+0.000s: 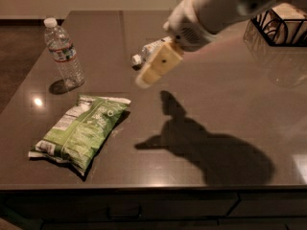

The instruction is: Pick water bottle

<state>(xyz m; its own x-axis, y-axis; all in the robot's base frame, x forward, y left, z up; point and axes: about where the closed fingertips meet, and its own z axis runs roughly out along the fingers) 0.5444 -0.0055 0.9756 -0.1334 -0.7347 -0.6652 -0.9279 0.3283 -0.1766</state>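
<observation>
The water bottle (63, 51) stands upright at the far left of the dark table (201, 104). It is clear and ribbed, with a white cap and a narrow red-and-white label band. My gripper (146, 78) hangs above the table's middle, well to the right of the bottle and apart from it. It holds nothing. Its cream-coloured fingers point down and to the left.
A second bottle with a white label (148, 51) lies on its side behind my gripper, partly hidden by it. A green chip bag (81, 128) lies at the front left. A black wire basket (280, 23) stands at the back right corner.
</observation>
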